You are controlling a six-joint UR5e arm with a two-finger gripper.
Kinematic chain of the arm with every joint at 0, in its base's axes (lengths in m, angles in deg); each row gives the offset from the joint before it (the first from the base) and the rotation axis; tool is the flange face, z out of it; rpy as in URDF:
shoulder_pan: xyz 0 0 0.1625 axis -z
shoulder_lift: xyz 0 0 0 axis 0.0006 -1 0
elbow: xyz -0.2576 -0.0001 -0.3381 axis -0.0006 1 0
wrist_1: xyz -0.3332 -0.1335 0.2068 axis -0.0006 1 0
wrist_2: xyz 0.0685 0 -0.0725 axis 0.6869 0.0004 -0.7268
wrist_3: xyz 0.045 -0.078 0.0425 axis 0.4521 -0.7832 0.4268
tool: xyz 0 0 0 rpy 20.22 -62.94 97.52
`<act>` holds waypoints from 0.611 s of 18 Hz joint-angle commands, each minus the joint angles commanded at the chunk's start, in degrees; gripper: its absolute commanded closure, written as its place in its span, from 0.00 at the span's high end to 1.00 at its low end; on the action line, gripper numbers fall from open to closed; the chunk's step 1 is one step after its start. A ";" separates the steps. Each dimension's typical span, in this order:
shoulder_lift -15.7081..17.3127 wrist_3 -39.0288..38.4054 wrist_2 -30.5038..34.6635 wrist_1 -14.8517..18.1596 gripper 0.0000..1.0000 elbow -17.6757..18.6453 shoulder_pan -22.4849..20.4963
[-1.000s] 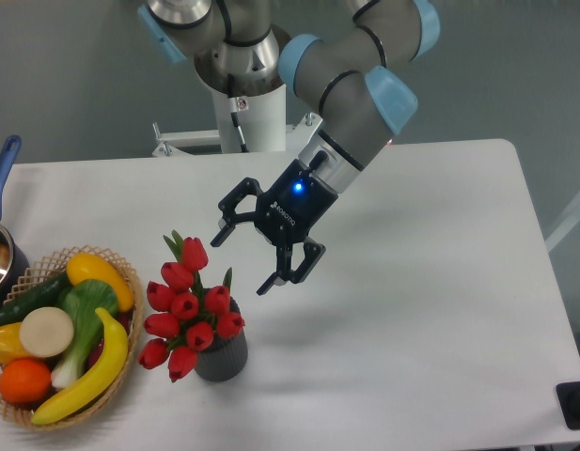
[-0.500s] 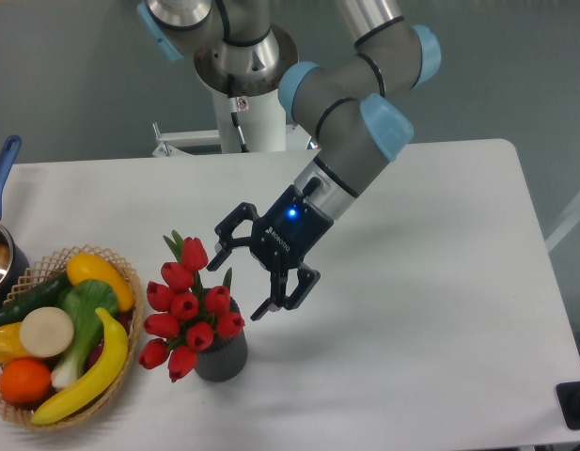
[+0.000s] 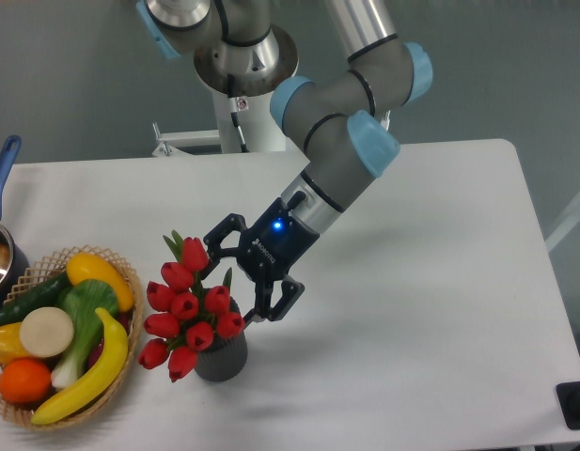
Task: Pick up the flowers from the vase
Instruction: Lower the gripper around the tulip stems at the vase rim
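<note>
The flowers, a bunch of red tulip buds with green leaves, stand in the small dark grey ribbed vase near the table's front left. My gripper is open and reaches down from the upper right. Its fingertips sit at the right edge of the bunch, one near the top bud, one near the lower right buds. The jaws hold nothing.
A woven basket with banana, orange, lemon, cucumber and other produce sits just left of the vase. A pot with a blue handle is at the far left edge. The arm's base stands at the back of the white table.
My gripper has moved down and to the left over the last second, from just right of the flowers to right at the bunch's edge. It stays open. The flowers and vase have not moved.
</note>
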 joint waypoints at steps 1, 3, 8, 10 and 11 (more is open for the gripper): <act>-0.35 0.00 0.09 0.00 1.00 0.00 0.00; -0.53 0.00 0.00 0.00 1.00 -0.17 0.52; -1.06 -0.09 0.00 0.00 1.00 -0.61 1.14; -1.06 -0.09 0.00 0.09 1.00 -0.70 1.23; -1.14 -0.09 0.00 0.09 1.00 -0.62 1.32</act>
